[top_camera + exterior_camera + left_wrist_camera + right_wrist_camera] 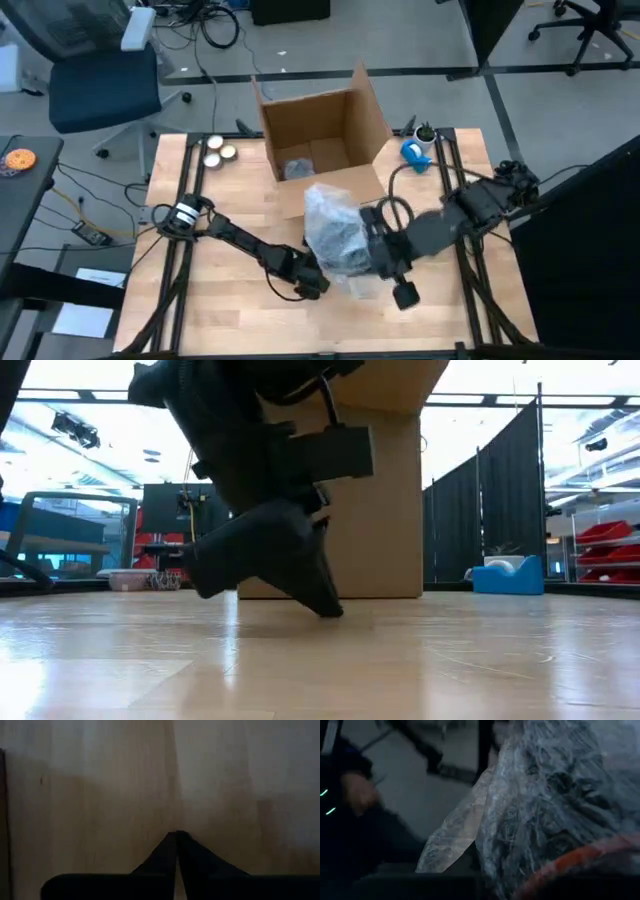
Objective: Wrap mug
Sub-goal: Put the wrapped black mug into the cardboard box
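The mug is a dark shape inside a crumpled bundle of clear bubble wrap [335, 235] at the table's middle, just in front of the box. In the right wrist view the wrap [555, 795] fills the right half of the picture, with a reddish curved edge [570, 862] showing low through it. My right gripper [375, 250] is against the bundle's right side, and the wrap hides its tips. My left gripper [177, 835] is shut, near the bundle's near-left side, its tip [330, 610] down at the table top. My left gripper touches the wooden table top [345, 622] with the tips of its shut fingers. They slant down from the table's left. No wrap lies under them.
An open cardboard box [320, 130] stands at the far middle with things inside. A blue tape dispenser [415, 150] sits at the far right and round tins [215, 150] at the far left. The near half of the table [230, 320] is bare wood.
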Controlling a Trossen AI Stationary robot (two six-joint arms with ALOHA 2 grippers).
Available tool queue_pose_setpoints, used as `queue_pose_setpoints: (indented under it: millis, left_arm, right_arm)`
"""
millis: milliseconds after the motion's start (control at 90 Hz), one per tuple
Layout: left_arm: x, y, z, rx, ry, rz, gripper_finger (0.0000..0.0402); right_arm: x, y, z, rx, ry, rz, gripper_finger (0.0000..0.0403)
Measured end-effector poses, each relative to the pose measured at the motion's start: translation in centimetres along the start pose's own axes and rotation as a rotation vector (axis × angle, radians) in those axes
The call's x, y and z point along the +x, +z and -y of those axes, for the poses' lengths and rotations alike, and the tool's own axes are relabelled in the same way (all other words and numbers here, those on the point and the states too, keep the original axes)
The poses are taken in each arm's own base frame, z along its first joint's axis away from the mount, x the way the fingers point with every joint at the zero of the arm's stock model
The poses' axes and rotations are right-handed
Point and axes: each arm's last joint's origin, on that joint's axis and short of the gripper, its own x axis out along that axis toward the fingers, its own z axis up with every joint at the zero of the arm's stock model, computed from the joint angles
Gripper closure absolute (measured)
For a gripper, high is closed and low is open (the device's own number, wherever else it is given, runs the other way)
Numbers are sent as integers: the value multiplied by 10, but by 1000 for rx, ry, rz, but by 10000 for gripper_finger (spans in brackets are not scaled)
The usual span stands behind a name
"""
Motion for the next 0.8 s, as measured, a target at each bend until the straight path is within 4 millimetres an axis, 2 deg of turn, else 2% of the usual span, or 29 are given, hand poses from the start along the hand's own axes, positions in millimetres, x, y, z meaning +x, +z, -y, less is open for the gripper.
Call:
queue_pose_setpoints:
  millis: [189, 367, 556, 656, 800]
  left_arm:
    - [1, 17, 2, -82, -26, 179, 402]
    - [-4, 35, 2, -160, -43, 347, 402]
    - [-14, 53, -1, -254, -57, 542, 402]
    - [-19, 62, -2, -303, -68, 646, 402]
    - [-27, 71, -5, -354, -78, 751, 402]
  right_arm:
    - [5, 6, 50, -29, -154, 59, 390]
    - [13, -1, 109, 24, -319, 32, 390]
    - [24, -21, 173, 134, -482, -48, 390]
    - [32, -40, 199, 256, -504, -136, 390]
    - [47, -67, 224, 415, -486, -265, 390]
